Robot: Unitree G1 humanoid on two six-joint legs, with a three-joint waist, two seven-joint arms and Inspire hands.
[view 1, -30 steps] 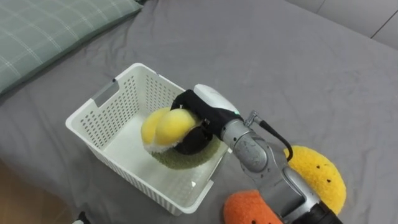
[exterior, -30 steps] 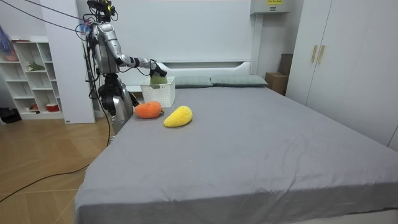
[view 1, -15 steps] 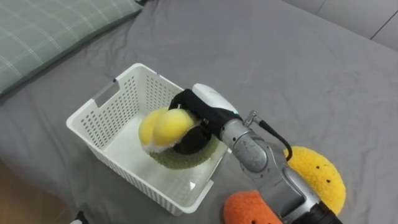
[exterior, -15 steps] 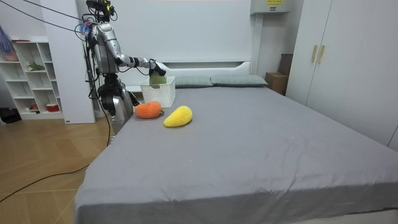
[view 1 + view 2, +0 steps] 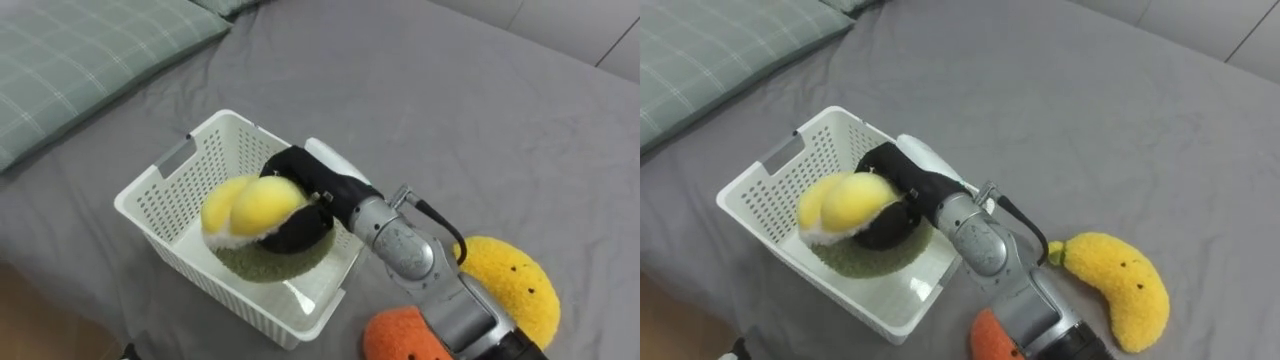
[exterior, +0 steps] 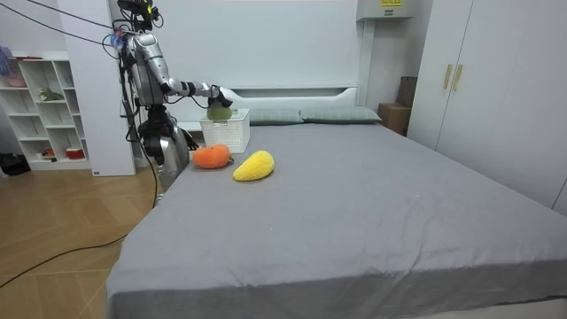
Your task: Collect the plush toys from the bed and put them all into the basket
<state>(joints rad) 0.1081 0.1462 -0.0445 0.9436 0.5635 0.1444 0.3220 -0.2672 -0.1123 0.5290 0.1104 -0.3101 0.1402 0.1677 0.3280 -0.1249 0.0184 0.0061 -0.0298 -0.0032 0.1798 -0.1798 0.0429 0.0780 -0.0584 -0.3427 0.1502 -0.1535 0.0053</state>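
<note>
My right hand point(image 5: 298, 188) is shut on a plush toy point(image 5: 250, 206) with a yellow top and a green underside. It holds the toy inside the rim of the white slotted basket point(image 5: 158, 172), high over the basket's floor. In the right eye view the hand point(image 5: 890, 176), the toy point(image 5: 843, 206) and the basket point(image 5: 758, 172) stand the same way. A yellow banana-shaped plush point(image 5: 515, 285) and an orange plush point(image 5: 398, 340) lie on the grey bed beside my forearm. In the room view I stand at the bed's corner, my hand point(image 6: 215, 92) reaching over the basket point(image 6: 226, 135).
A green checked pillow point(image 5: 80, 55) lies beyond the basket at the upper left. The bed's edge runs along the lower left of the eye views. The room view has a white shelf point(image 6: 44, 106) on its left and wardrobes point(image 6: 478, 80) on its right.
My right hand has carried the toy a little to the left and up over the basket. The view itself has shifted slightly.
</note>
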